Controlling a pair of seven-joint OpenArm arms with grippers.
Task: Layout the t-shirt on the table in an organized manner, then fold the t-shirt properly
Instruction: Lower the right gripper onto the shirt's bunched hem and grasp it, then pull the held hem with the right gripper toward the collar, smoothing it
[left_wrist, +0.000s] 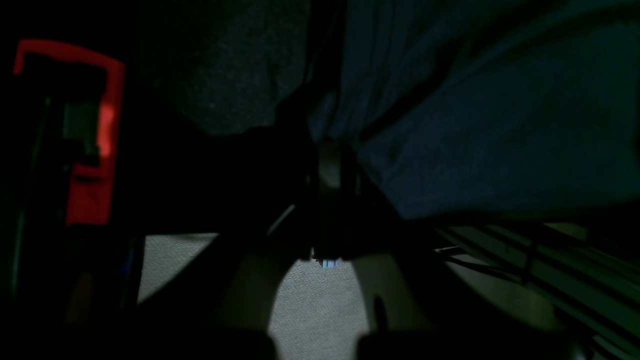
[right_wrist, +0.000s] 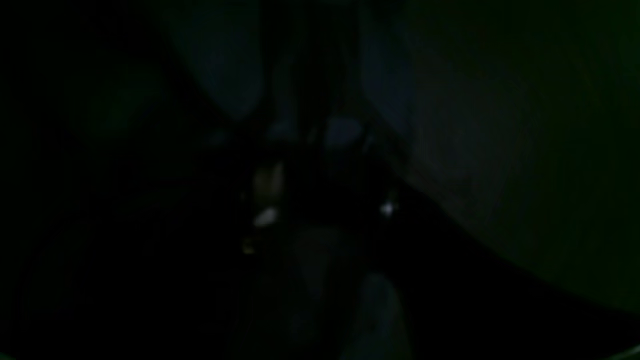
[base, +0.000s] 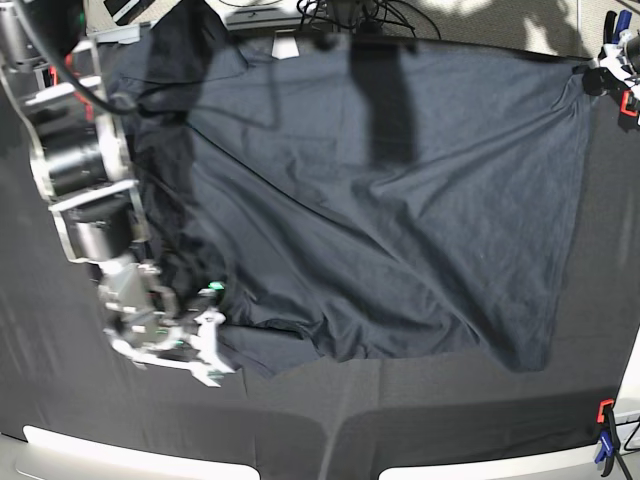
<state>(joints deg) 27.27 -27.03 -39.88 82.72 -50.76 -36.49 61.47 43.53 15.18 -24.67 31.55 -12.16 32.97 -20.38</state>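
The dark charcoal t-shirt (base: 380, 200) lies spread over the black cloth table (base: 400, 420), creased, with its pale neck label (base: 286, 48) at the far edge. My right gripper (base: 212, 348) is at the shirt's near left hem, where the folds gather; it is still partly open and closing. Its wrist view is almost black, with the gripper (right_wrist: 320, 140) barely showing. My left gripper (base: 603, 78) is at the far right corner and holds a stretched shirt corner. In the left wrist view its fingers (left_wrist: 327, 165) are pinched together on the bluish fabric (left_wrist: 475, 125).
An orange and blue clamp (base: 603, 420) grips the near right table corner. Another orange clamp (left_wrist: 95, 135) is beside my left gripper, also seen in the base view (base: 627, 100). Cables lie beyond the far edge (base: 350, 12). Grey floor (left_wrist: 320, 310) shows below the table edge.
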